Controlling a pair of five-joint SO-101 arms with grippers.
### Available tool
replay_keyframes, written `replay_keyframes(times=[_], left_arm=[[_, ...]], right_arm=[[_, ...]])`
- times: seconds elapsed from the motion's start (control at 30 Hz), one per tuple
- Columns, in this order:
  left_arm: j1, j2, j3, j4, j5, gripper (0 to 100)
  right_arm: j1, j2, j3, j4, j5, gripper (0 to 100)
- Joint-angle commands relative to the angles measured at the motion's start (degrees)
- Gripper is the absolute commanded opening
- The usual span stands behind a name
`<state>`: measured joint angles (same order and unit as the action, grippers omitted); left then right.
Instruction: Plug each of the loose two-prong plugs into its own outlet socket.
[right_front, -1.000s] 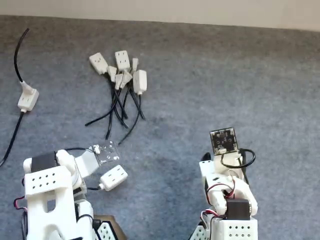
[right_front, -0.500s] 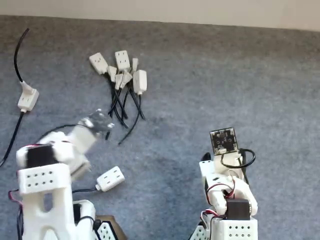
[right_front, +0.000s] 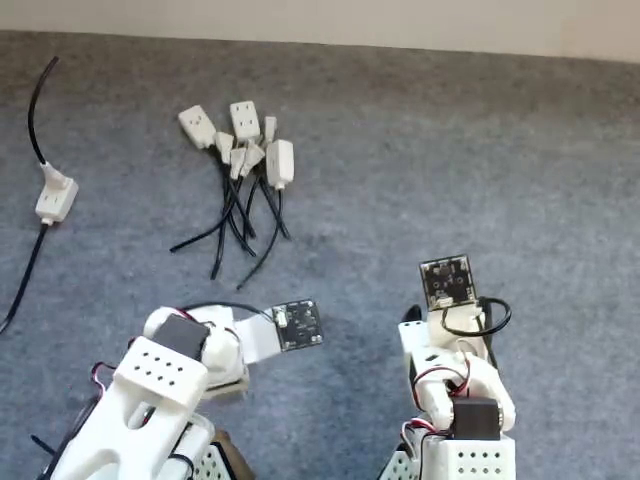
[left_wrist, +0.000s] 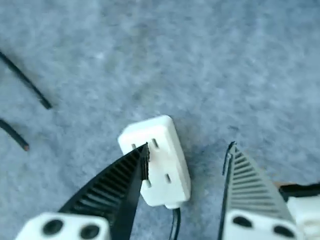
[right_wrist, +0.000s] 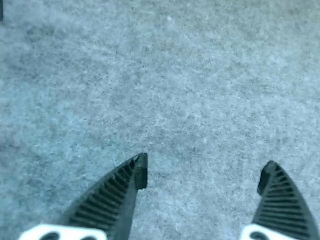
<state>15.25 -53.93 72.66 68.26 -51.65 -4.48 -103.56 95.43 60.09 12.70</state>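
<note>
Left gripper (left_wrist: 187, 150) swung back from the white plug pile (right_front: 245, 150), now fingers apart, one over the white plastic outlet block (left_wrist: 162, 155) on grey carpet, probably pre-grasp; right gripper (right_wrist: 202, 172) idle, also apart.

a white outlet socket (left_wrist: 159, 162) lies flat, slots up; white black-corded plugs (right_front: 247, 157) lie bunched.

We see soft, even light over carpet (right_front: 520, 180) in high view; brightest strip along 12 o'clock edge. Shadows faint, short, hugging cords (right_front: 235, 215). Left wrist view: we note white socket (left_wrist: 167, 160) brightly lit, soft dim shadow on carpet just beside it. Right wrist view: flat, even light.
</note>
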Motion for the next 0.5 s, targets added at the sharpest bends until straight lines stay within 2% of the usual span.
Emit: replay_keyframes(times=[0.0, 0.1, 0.47], left_arm=[[-5.32, -0.13, -2.68, -1.93, 0.44, 26], [-10.59, -0.04, -4.44, -1.85, -3.43, 26], [-15.25, -0.13, -2.86, -2.11, -5.01, 25]], right_arm=[[-0.66, -1.45, 6.55, -1.8, 0.62, 33.2], [-0.66, -1.45, 6.55, -1.8, 0.62, 33.2], [-0.66, -1.45, 6.55, -1.8, 0.7, 33.2]])
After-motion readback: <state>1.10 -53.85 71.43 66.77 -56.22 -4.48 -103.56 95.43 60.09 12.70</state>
